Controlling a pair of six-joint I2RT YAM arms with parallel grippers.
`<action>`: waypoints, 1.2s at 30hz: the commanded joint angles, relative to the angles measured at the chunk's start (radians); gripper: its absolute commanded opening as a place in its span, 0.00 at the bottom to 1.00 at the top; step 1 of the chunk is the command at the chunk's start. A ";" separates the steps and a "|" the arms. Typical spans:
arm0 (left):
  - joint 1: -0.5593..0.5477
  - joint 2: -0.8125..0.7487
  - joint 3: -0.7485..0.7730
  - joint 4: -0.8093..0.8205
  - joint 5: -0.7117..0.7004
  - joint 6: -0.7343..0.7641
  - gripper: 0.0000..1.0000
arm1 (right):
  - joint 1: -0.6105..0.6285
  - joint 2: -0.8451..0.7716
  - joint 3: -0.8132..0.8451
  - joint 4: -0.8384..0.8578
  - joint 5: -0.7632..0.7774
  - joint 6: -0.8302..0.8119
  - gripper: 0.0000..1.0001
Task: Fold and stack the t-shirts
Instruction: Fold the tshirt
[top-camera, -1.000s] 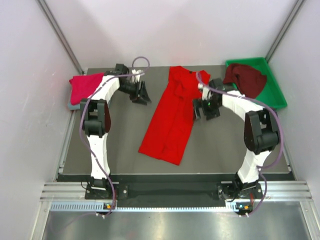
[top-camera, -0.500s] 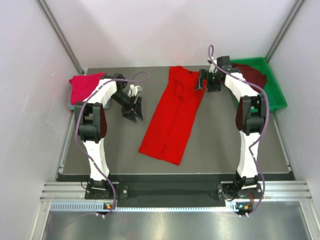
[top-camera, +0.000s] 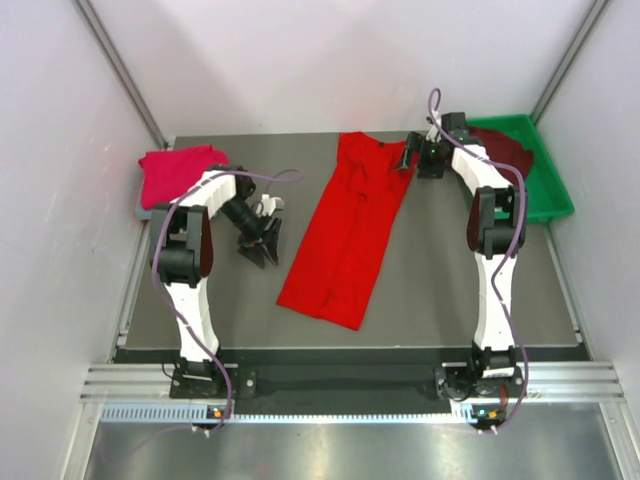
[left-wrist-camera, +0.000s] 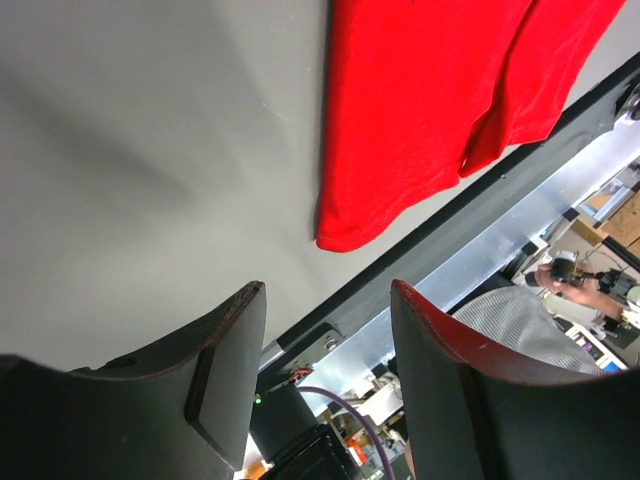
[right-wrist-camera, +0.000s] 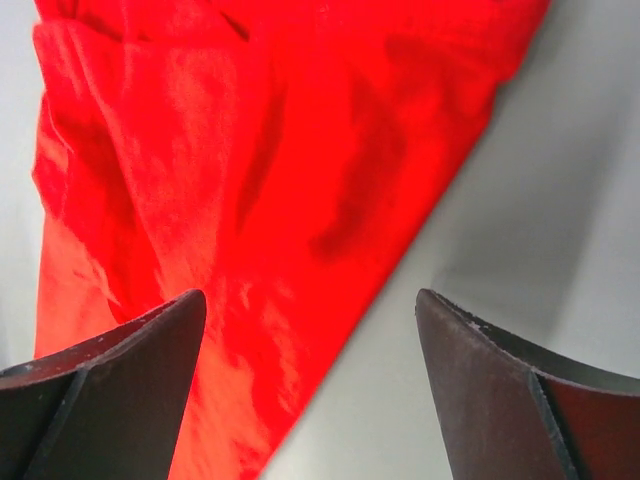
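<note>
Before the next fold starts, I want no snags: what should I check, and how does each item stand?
1. Right fingers open, holding nothing: ok.
2. Left fingers open, holding nothing: ok.
3. Right fingers over the far edge of the bright red cloth t-shirt: ok.
4. Left fingers over that shirt: not ok; they hang beside it, over the bare dark grey tabletop.
5. Shirt lying smooth: not ok; creases show near its far end.
</note>
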 joint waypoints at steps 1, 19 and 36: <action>-0.019 -0.032 -0.019 -0.089 0.013 0.040 0.57 | 0.016 0.029 0.080 0.032 0.030 0.016 0.86; -0.204 0.089 -0.044 -0.078 -0.041 0.049 0.48 | 0.005 0.119 0.206 0.027 0.150 0.056 0.83; -0.287 0.128 -0.067 -0.066 -0.063 0.052 0.00 | 0.006 0.188 0.271 0.036 0.129 0.064 0.34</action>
